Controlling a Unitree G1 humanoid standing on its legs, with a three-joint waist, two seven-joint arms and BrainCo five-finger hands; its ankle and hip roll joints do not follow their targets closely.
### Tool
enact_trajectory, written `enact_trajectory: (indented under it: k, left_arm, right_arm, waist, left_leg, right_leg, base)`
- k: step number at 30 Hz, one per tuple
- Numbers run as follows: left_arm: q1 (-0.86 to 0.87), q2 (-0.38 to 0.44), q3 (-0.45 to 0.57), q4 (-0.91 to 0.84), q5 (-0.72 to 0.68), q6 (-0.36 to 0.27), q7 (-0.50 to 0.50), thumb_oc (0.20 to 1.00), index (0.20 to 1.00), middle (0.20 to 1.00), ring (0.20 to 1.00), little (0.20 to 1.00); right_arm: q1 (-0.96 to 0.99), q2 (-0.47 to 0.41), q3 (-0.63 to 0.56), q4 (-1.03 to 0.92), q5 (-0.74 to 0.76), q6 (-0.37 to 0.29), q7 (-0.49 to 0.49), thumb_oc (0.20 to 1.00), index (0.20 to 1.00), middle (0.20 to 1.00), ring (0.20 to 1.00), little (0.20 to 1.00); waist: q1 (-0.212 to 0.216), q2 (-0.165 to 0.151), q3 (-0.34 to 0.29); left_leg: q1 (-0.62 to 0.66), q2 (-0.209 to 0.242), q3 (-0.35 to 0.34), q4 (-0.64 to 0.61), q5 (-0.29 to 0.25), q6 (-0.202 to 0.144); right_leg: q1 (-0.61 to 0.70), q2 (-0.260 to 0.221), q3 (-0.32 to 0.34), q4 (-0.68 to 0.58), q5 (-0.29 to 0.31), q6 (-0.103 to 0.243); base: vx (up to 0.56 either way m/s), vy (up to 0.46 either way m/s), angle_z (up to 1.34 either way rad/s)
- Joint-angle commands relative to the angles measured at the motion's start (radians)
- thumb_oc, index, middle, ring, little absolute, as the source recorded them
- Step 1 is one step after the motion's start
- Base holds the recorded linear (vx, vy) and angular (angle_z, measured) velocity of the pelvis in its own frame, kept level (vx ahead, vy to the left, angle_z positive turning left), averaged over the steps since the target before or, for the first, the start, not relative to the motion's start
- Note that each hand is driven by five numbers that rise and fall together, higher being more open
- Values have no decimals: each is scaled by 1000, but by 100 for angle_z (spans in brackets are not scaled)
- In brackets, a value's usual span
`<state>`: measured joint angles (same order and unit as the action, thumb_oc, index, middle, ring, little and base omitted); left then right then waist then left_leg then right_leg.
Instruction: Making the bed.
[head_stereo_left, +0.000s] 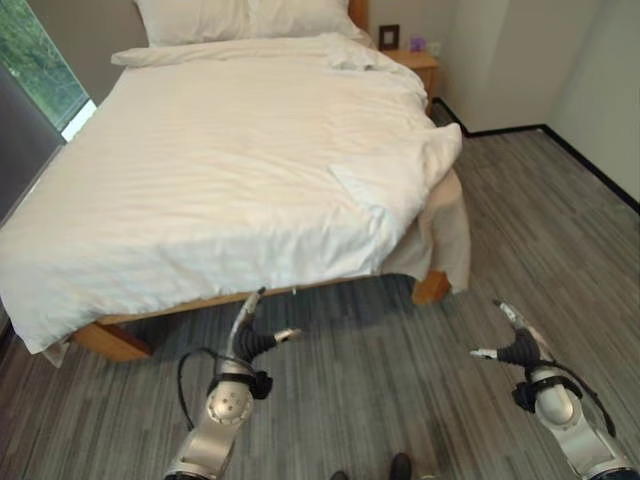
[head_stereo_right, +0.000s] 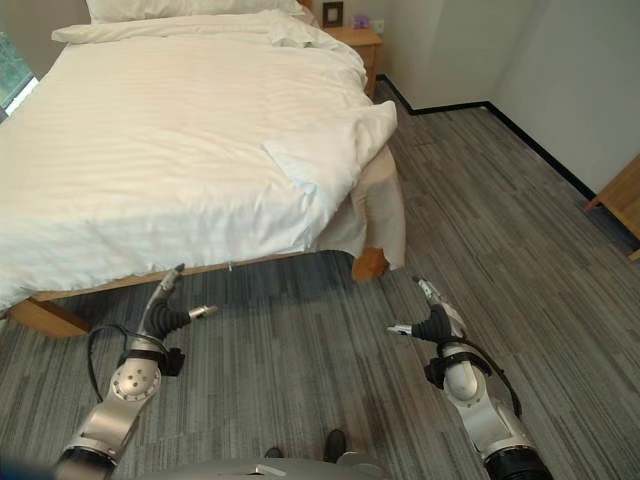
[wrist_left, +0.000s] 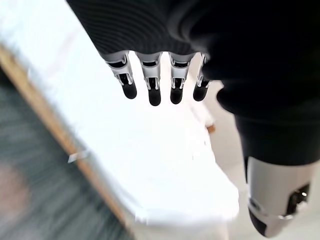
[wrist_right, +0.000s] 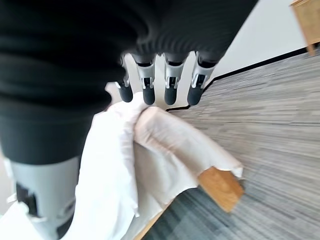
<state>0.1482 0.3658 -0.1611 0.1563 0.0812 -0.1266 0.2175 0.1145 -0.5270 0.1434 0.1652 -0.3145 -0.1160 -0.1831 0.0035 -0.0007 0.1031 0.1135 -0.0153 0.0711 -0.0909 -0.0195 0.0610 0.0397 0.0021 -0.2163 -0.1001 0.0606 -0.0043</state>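
Grey striped carpet floor (head_stereo_left: 520, 230) underfoot; small wooden nightstand (head_stereo_left: 415, 62) at 1 o'clock by white wall (head_stereo_left: 500, 60). White striped duvet (head_stereo_left: 220, 160) spread over wooden-framed bed (head_stereo_left: 110, 340) at 12 o'clock, rumpled w/ corner folded back at 2 o'clock; white pillows (head_stereo_left: 240, 18) at head. Left hand (head_stereo_left: 252, 335) & right hand (head_stereo_left: 520, 342) high over floor, short of bed, fingers straight, released, grasping nothing.

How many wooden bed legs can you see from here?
2: one light wooden bed leg under the foot corner on the robot's left, one under the right foot corner beside the hanging white sheet. The head-end legs may be hidden.
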Motion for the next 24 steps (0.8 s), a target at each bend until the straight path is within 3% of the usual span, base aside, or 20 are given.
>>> enact_trajectory:
  k: [1,7,10,12,13,14,15,16,17,20,22,23,24]
  left_arm:
    - [-7,17,-22,-13,-75,-34,-54,1000,1000,1000,1000,1000]
    - [33,26,-18,-47,-111,-24,-84,1000,1000,1000,1000,1000]
    - [36,18,9,-61,-189,-24,-74,1000,1000,1000,1000,1000]
    - [37,21,20,-64,-208,-24,-66,1000,1000,1000,1000,1000]
    - [54,35,40,-87,-189,-21,-75,1000,1000,1000,1000,1000]
    - [55,35,41,-89,-188,-21,-75,1000,1000,1000,1000,1000]
    - [69,40,47,-103,-194,-26,-88,1000,1000,1000,1000,1000]
    - [70,40,48,-103,-195,-26,-89,1000,1000,1000,1000,1000]
    - [62,39,46,-88,-204,-22,-85,1000,1000,1000,1000,1000]
    - [49,25,45,-70,-212,-20,-83,1000,1000,1000,1000,1000]
    - [53,17,48,-69,-209,-21,-80,1000,1000,1000,1000,1000]
    - [54,2,54,-66,-210,-21,-76,1000,1000,1000,1000,1000]
    - [54,2,54,-65,-210,-21,-76,1000,1000,1000,1000,1000]
  right_arm:
    - [-11,28,-28,-74,69,-60,23,1000,1000,1000,1000,1000]
    - [26,57,-68,-153,140,-70,39,1000,1000,1000,1000,1000]
    - [15,57,-80,-169,139,-65,33,1000,1000,1000,1000,1000]
    - [13,64,-90,-189,136,-61,31,1000,1000,1000,1000,1000]
    - [24,70,-106,-200,138,-57,31,1000,1000,1000,1000,1000]
    - [25,71,-106,-201,138,-57,31,1000,1000,1000,1000,1000]
    - [28,65,-116,-209,141,-54,31,1000,1000,1000,1000,1000]
    - [29,65,-116,-210,141,-53,31,1000,1000,1000,1000,1000]
    - [30,55,-131,-220,134,-51,10,1000,1000,1000,1000,1000]
    - [35,46,-150,-222,133,-45,-5,1000,1000,1000,1000,1000]
    - [49,49,-156,-217,135,-48,-7,1000,1000,1000,1000,1000]
    - [54,41,-153,-208,139,-47,-8,1000,1000,1000,1000,1000]
    - [53,41,-153,-208,140,-47,-8,1000,1000,1000,1000,1000]
  waist:
    - [6,-27,-26]
    - [6,-38,-9]
    - [3,-26,48]
    - [4,-13,66]
    - [9,-8,76]
    - [9,-7,76]
    - [6,-14,89]
    - [6,-11,91]
    - [-10,-11,108]
    - [-22,-18,102]
    - [-25,-15,95]
    - [-32,-4,87]
    - [-33,-6,85]
  left_leg:
    - [-58,55,-49,4,-19,-86]
    - [-54,50,-40,4,-29,-71]
    - [-76,68,-19,4,-19,-56]
    - [-88,79,-7,4,-17,-53]
    - [-82,92,16,4,-24,-64]
    - [-81,93,16,4,-25,-65]
    - [-68,104,26,4,-32,-83]
    - [-65,107,26,4,-33,-85]
    - [-47,123,12,4,-43,-100]
    - [-44,139,-1,4,-47,-122]
    - [-33,156,-1,4,-49,-129]
    - [-34,198,0,61,-48,-136]
    - [-41,197,-2,64,-46,-136]
  right_leg:
    - [75,-118,10,13,-104,127]
    - [59,-121,17,50,-101,133]
    - [-94,-125,29,262,-93,172]
    - [-183,-152,-1,375,-68,201]
    - [-224,-202,-51,368,-54,204]
    - [-222,-201,-52,367,-54,203]
    - [-217,-207,-62,257,-51,184]
    - [-208,-202,-65,245,-46,182]
    - [-221,-186,-13,185,-32,176]
    - [-224,-171,30,120,5,170]
    - [-224,-160,27,125,-1,161]
    - [-214,-133,25,138,-29,135]
    - [-217,-135,25,136,-25,134]
  base:
    - [0,0,0]
    - [8,20,-2]
    - [-159,39,-15]
    - [-33,10,-52]
    - [75,-35,-58]
    - [196,-175,-78]
    - [130,-143,-72]
    - [267,-273,-55]
    - [134,-139,-24]
    - [226,-280,14]
    - [224,-293,53]
    - [142,-198,37]
    - [270,-470,21]
